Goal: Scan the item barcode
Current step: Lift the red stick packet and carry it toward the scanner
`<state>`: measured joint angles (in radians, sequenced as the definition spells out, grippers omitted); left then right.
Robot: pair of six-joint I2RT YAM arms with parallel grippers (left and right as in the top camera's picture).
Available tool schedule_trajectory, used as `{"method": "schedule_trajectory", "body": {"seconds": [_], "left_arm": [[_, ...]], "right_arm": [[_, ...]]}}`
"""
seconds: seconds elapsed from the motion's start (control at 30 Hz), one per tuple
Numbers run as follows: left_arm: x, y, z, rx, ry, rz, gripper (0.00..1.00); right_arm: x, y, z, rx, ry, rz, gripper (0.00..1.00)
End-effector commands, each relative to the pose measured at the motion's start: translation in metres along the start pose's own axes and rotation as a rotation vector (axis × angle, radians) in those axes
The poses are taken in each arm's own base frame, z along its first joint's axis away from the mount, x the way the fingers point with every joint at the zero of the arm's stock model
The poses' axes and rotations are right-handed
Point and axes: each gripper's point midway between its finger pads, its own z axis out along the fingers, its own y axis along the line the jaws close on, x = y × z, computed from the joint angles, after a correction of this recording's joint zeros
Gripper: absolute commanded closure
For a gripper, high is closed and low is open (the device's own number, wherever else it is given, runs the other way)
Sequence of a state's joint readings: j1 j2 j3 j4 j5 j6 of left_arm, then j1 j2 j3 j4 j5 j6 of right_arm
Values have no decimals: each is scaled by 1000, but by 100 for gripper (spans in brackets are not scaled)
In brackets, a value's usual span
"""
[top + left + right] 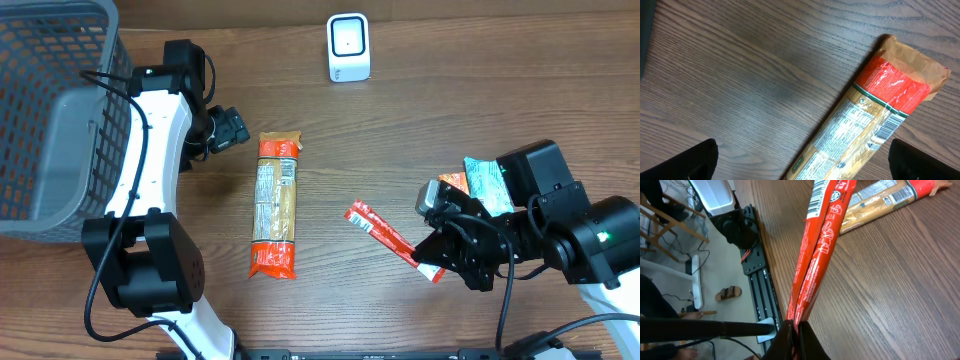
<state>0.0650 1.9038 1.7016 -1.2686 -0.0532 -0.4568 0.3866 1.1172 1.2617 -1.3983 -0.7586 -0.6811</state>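
Red snack stick (383,232) is pinched in the right tool (432,268), left tool (233,128) gapes empty, white scanner (348,47) not yet reached.

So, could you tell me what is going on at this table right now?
The right gripper is shut on one end of a slim red packet, whose barcode shows in the wrist view. The left gripper hangs open near the top end of a long bag lying flat. The white scanner stands at the far edge, apart from both.
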Motion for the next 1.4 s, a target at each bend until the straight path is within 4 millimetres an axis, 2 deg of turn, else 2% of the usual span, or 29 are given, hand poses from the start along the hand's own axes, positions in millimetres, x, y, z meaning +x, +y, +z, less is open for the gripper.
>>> {"method": "schedule_trajectory", "body": {"seconds": [0.0,0.33,0.57,0.7,0.77,0.8,0.9,1.03,1.17,1.37], "left_arm": [[1,-2,-8,8,-18,14,0],[1,-2,-8,8,-18,13,0],[1,-2,-8,8,-18,14,0],[1,-2,-8,8,-18,14,0],[1,-2,-8,8,-18,13,0],[1,-2,-8,8,-18,14,0],[1,-2,-8,8,-18,14,0],[1,-2,-8,8,-18,14,0],[1,-2,-8,8,-18,14,0],[1,-2,-8,8,-18,13,0]], "right_arm": [[-4,3,-1,-16,-24,-40,96],[-4,3,-1,-15,-22,-40,96],[-4,-10,1,34,-4,-49,96],[2,-44,7,151,60,60,96],[5,-69,10,240,93,151,96],[8,-89,13,304,115,200,96],[7,-123,20,399,130,252,96],[0,-157,24,498,122,253,97],[-8,-181,11,623,144,240,97],[-51,-203,-30,800,88,181,97]]}}
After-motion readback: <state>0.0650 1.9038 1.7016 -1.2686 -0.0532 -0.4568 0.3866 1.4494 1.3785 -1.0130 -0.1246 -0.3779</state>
